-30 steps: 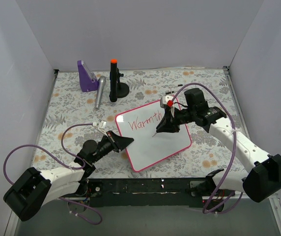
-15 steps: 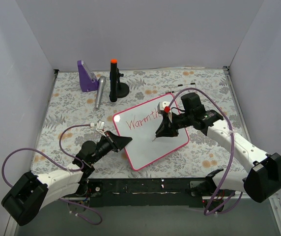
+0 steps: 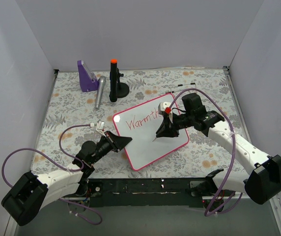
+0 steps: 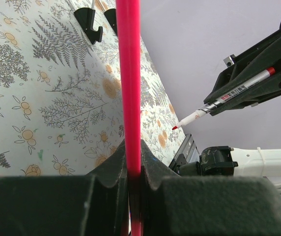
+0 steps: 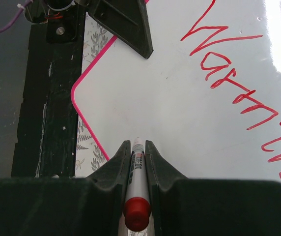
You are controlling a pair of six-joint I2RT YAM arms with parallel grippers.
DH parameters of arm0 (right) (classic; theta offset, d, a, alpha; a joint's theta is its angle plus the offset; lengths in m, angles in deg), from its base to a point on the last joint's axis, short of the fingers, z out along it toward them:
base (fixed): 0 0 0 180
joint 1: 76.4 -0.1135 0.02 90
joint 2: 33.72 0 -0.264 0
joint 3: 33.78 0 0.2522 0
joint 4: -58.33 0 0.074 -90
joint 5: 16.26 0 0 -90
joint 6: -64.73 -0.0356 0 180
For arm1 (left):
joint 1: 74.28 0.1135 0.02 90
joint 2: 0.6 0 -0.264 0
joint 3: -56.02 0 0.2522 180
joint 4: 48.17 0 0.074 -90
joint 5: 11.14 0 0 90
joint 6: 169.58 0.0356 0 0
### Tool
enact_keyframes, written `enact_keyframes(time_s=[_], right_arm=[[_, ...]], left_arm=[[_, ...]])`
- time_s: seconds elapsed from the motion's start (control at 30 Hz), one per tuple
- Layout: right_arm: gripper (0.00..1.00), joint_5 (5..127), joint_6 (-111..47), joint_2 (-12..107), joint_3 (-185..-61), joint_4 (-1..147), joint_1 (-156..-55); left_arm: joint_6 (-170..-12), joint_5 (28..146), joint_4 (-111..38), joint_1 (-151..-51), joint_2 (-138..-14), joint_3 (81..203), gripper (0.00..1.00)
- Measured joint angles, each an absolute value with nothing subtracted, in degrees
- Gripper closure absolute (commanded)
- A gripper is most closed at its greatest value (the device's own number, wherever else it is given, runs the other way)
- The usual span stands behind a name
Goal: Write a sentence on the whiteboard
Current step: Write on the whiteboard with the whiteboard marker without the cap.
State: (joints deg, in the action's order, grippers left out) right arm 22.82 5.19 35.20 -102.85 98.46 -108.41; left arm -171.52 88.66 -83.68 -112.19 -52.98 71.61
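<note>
The whiteboard [image 3: 153, 142], white with a thin pink-red frame, is held tilted above the floral table. Red script reading "Warmth" [image 3: 143, 121] runs along its upper part and also shows in the right wrist view [image 5: 238, 88]. My left gripper [image 3: 126, 141] is shut on the board's left edge; in the left wrist view the pink frame [image 4: 129, 73] runs up between the jaws. My right gripper [image 3: 161, 132] is shut on a silver marker with a red end [image 5: 137, 189], tip down over the bare middle of the board [image 5: 180, 113]. The marker also shows in the left wrist view [image 4: 229, 96].
At the back left stand a purple block [image 3: 86, 76], a grey cylinder lying flat [image 3: 99, 92], and a black upright post with an orange top [image 3: 114, 81]. Grey walls close the table on three sides. A black rail [image 3: 145, 186] runs along the near edge.
The right gripper with the marker moved slightly down, still over the board's bare middle. The board shifted slightly left. The script is unchanged in the last half second.
</note>
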Motion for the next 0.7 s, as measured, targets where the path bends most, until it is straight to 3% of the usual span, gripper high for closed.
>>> enact_keyframes(time_s=[0.7], right_arm=[[0.99,22.74,5.67,34.81,-101.11,97.43,-108.41]], left_arm=[[-171.54,88.66,-83.7,-112.19,-52.98,71.61,1.0]])
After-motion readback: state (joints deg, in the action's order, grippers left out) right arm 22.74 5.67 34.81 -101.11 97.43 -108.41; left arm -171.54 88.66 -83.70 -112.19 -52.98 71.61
